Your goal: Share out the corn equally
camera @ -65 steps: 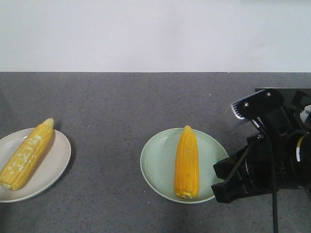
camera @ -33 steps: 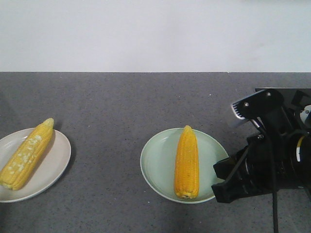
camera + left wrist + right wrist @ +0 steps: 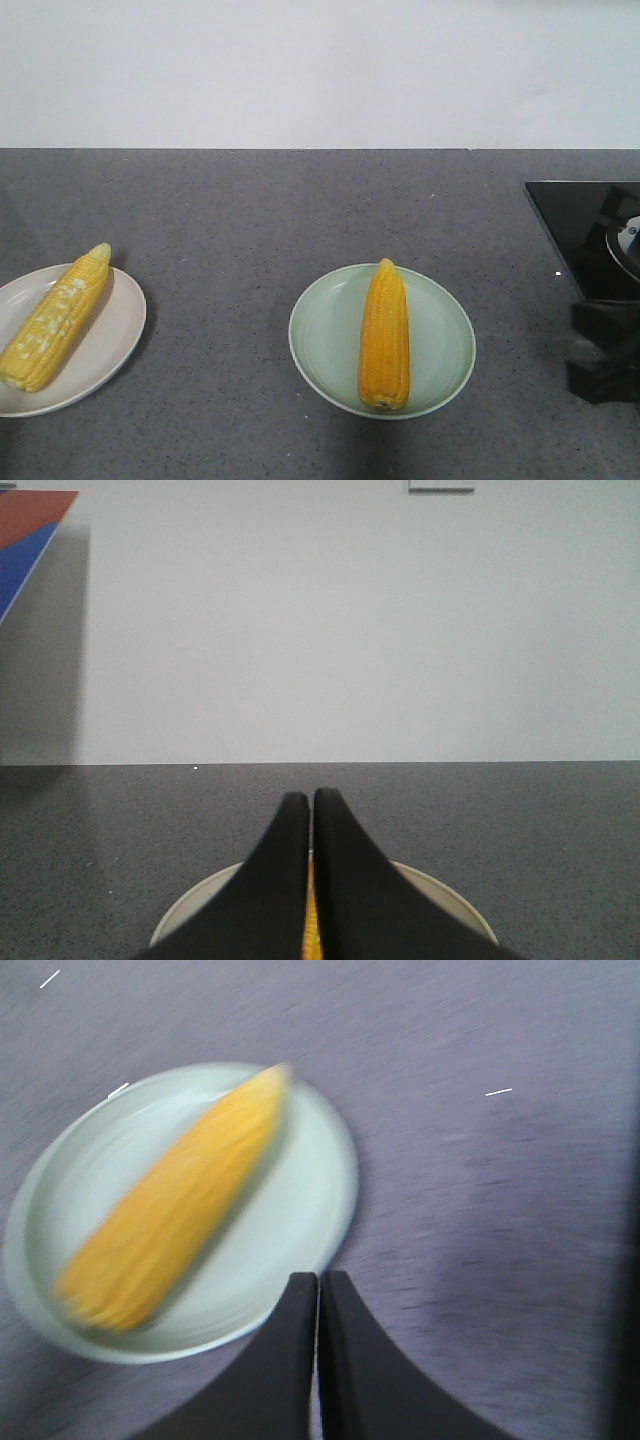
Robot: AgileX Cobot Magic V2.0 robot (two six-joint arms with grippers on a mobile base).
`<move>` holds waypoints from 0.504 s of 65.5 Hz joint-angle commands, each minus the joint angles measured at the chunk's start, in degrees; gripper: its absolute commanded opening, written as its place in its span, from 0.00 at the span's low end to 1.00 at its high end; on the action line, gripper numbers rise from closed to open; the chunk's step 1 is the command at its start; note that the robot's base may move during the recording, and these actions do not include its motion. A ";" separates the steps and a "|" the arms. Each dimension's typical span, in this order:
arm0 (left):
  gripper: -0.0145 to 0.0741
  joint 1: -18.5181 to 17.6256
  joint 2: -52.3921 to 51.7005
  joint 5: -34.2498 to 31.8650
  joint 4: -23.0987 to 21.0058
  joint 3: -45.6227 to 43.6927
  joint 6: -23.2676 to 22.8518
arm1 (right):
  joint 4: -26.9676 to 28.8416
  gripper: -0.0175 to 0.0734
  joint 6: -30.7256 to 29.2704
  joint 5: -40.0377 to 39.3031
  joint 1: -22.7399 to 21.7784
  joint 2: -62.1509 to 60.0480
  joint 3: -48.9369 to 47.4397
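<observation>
Now each plate (image 3: pixel 330 350) holds one corn (image 3: pixel 385 335), both tools closed.

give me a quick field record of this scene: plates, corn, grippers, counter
white plate: front left of counter, one pale-patched cob on it
green plate: centre, one deep yellow cob lying lengthwise
corn split: one per plate
left gripper: shut, empty, short of the white plate
right gripper: shut, empty, near the green plate's edge
counter: dark grey, speckled
hob: black, far right
</observation>
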 commanded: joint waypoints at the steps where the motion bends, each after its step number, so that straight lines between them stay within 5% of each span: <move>1: 0.15 0.15 -0.90 -4.15 0.00 -1.24 -0.52 | -0.51 0.19 -2.71 -10.43 -6.13 -8.54 4.74; 18: 0.15 0.15 -0.90 -4.15 0.00 -1.24 -0.52 | -0.13 0.19 -3.43 -21.58 -16.24 -28.20 20.71; 33: 0.15 0.15 -0.90 -4.15 0.00 -1.24 -0.52 | 0.61 0.19 -3.04 -29.36 -16.19 -38.00 31.75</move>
